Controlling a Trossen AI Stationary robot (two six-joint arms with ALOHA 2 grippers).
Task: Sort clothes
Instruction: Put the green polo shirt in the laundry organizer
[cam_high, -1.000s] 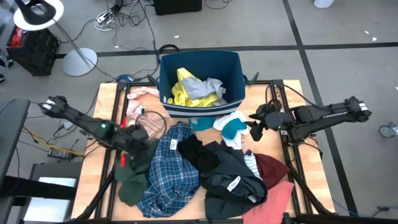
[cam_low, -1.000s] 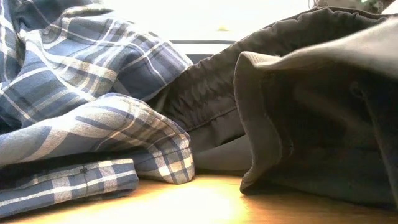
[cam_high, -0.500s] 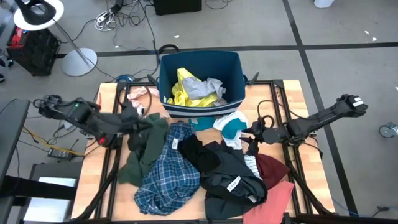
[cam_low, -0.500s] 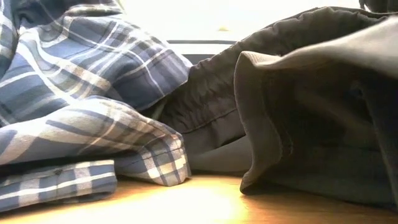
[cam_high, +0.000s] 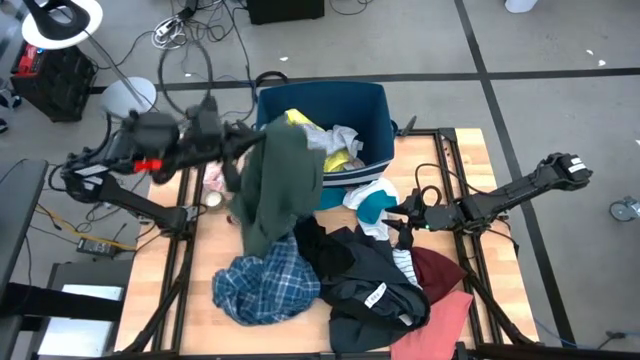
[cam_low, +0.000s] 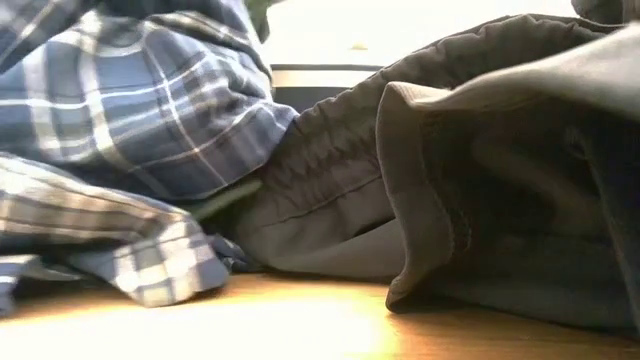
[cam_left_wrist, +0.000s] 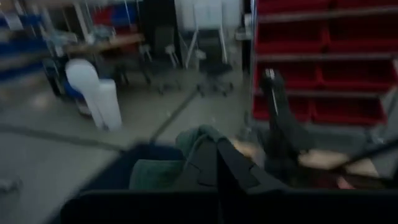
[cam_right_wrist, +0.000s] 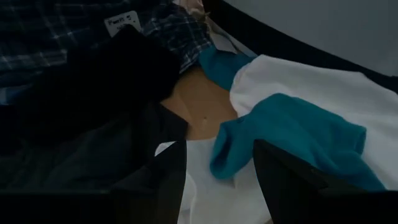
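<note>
My left gripper (cam_high: 244, 142) is raised beside the left wall of the navy bin (cam_high: 372, 100) and is shut on a dark green garment (cam_high: 275, 185). A blue plaid shirt (cam_high: 265, 290) lies bunched at the near left. It lies against black and dark grey clothes (cam_high: 365, 275). Maroon (cam_high: 440, 268) and salmon pink (cam_high: 448, 318) pieces lie at the near right. My right gripper (cam_right_wrist: 217, 180) is open, low over the teal-white garment (cam_right_wrist: 292, 118), touching nothing. Yellow and grey clothes (cam_high: 310, 140) lie in the bin. My left gripper pinches a bunched upper part of the dark green garment (cam_left_wrist: 198, 142) between its shut fingers. The fingers lie about level and point toward the bin. The garment hangs slack below them. Its lower end (cam_high: 252, 238) reaches the plaid shirt; whether it rests there, I cannot tell.
A pink garment (cam_high: 213, 152) lies at the far left of the table, and a small round object (cam_high: 212, 199) next to it. The dark grey trousers (cam_low: 480, 180) fill the right of the low view. Bare wood (cam_high: 185, 300) shows at the near left.
My left gripper has risen from the near left toward the bin and tipped from pointing down to level. The green garment has come up off the table with it and now hangs. The plaid shirt has bunched up, its near end drawn away from the near edge. My right gripper has sunk toward the teal-white garment.
</note>
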